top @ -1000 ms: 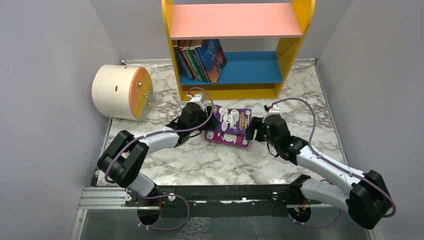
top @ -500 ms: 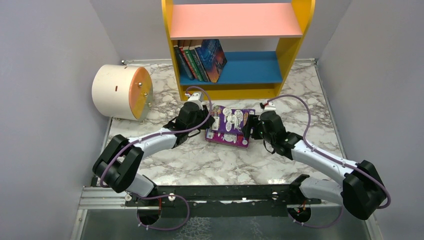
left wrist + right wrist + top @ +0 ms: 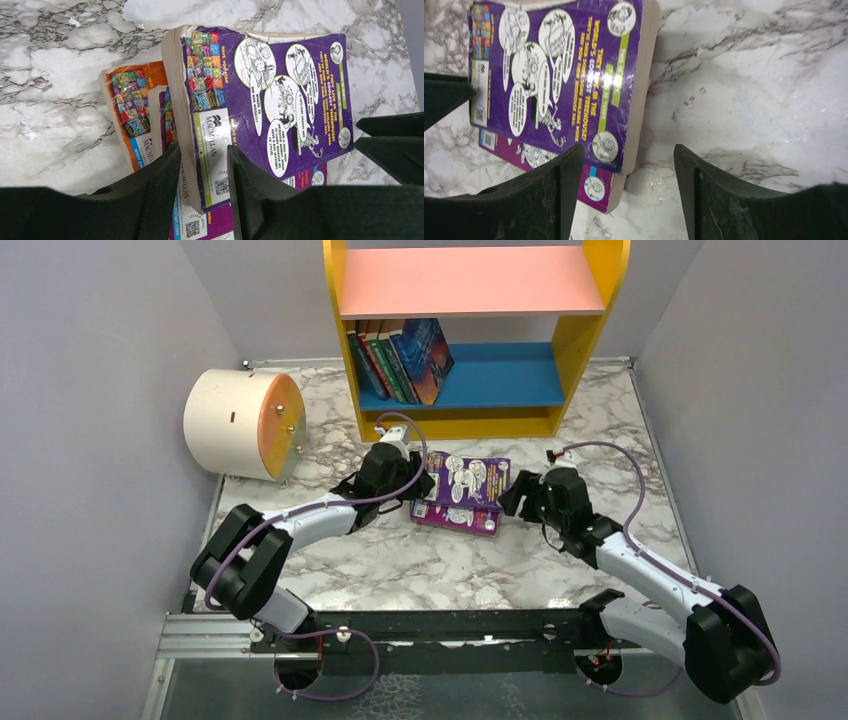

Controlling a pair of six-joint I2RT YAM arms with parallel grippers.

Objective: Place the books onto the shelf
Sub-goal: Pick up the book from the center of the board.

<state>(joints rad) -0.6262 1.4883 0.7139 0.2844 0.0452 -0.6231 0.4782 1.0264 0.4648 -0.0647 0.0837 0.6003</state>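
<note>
The left gripper [image 3: 203,150] is around one purple book [image 3: 280,90], grip unclear. The right gripper [image 3: 628,150] is spread wide. Books below [image 3: 135,100] are half hidden.

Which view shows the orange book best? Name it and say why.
Left wrist: the orange book lies flat, its cover partly showing beneath the purple book. In the top external and right wrist views no orange cover can be made out.

A purple book [image 3: 465,485] lies flat between the left gripper [image 3: 425,487], seemingly touching it, and the right gripper [image 3: 510,498].
</note>
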